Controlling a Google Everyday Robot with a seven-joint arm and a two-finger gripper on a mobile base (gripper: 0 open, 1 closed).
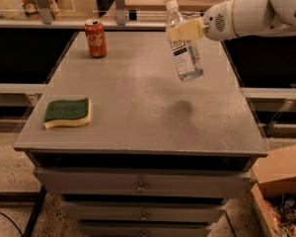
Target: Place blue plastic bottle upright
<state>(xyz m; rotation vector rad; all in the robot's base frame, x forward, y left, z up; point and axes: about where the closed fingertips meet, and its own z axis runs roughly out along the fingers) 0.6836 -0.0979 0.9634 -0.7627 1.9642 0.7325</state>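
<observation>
The blue plastic bottle point(184, 43) is a clear ribbed water bottle with a white cap and a white-bluish label. It hangs in the air above the right part of the grey table point(138, 107), nearly upright, cap up and leaning a little to the left. My gripper point(183, 31) reaches in from the upper right on the white arm and is shut on the bottle's upper part, just below the neck. The bottle's base is well above the tabletop, over its own shadow point(182, 107).
A red Coca-Cola can point(95, 38) stands at the table's back left. A green and yellow sponge point(68, 112) lies at the front left. Drawers run below the table's front edge. A cardboard box point(281, 191) sits on the floor at the right.
</observation>
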